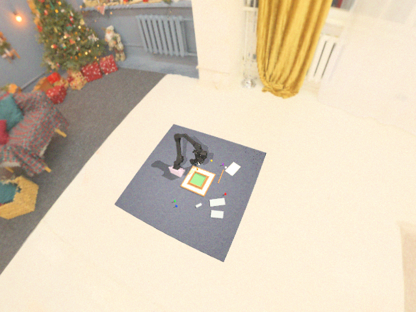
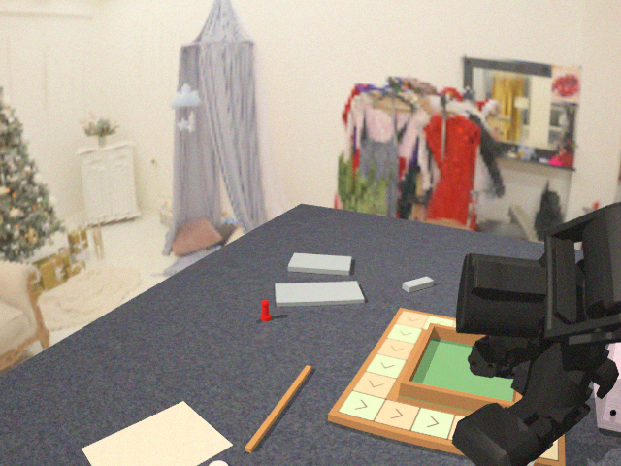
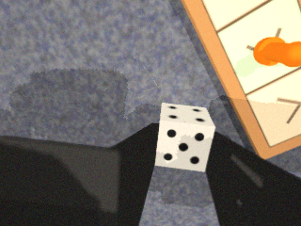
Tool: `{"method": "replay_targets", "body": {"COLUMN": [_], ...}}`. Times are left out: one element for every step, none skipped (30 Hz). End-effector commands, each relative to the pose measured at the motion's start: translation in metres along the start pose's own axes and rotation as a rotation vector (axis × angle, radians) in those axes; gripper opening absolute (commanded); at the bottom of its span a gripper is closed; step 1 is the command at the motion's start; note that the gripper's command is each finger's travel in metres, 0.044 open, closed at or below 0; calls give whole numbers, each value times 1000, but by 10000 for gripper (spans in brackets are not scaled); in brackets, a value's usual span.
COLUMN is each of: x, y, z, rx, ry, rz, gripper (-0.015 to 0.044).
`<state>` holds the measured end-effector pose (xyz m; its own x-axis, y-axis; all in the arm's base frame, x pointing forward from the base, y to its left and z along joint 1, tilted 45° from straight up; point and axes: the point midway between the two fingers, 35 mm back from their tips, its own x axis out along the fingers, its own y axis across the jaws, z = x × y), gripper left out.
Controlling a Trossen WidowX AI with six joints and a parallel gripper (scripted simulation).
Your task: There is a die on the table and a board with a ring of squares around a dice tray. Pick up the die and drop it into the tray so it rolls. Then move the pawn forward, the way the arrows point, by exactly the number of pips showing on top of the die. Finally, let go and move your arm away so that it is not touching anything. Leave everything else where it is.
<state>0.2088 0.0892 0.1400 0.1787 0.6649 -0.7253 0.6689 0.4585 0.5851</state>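
Note:
My gripper (image 1: 198, 163) (image 3: 181, 134) is shut on the white die (image 3: 181, 143), which sits between the fingertips just outside the board (image 1: 185, 183) (image 2: 375, 384) (image 3: 226, 71). Five pips show on the die's larger visible face and four on the narrower one. I cannot tell if it touches the table. The orange pawn (image 1: 197, 169) (image 3: 277, 52) stands on a pale board square, right of the fingers in the wrist view. The green-floored tray (image 1: 198, 179) (image 2: 448, 366) is in the board's middle. In the exterior view my arm hides the fingertips, die and pawn.
An orange stick (image 1: 220, 176) (image 2: 278, 409) and cream sheet (image 1: 233, 168) (image 2: 157, 436) lie beside the board. Grey slabs (image 2: 319, 293) and a red peg (image 1: 225, 194) (image 2: 265, 312) stand farther off. Yellow (image 1: 211, 160), purple (image 1: 222, 164), green (image 1: 174, 201) and blue (image 1: 176, 206) pieces are scattered around.

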Motion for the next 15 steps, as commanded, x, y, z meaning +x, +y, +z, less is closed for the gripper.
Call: {"method": "replay_targets", "body": {"x": [-14, -19, -24, -28, -33, -37, -42, -47, -51, -56, -60, -65, -70, -74, -79], "y": [-1, -1, -1, -1, -1, -1, -2, -2, -2, -2, -2, -2, -2, -2, -2], "z": [2, 3, 3, 3, 3, 2, 2, 2, 1, 0, 0, -1, -2, -3, -4], "rx": [5, 5, 6, 6, 7, 7, 8, 8, 9, 9, 10, 10, 11, 11, 11], "ry": [5, 5, 4, 4, 5, 5, 6, 6, 7, 8, 9, 10, 12, 13, 14], "rz": [-9, -10, -11, -12, -12, -12, -12, -12, -11, -10, -9, -8, -6, -4, -1], "gripper": [0, 0, 0, 0, 0, 0, 0, 0, 0, 0, 0, 0, 0, 0, 0]}}
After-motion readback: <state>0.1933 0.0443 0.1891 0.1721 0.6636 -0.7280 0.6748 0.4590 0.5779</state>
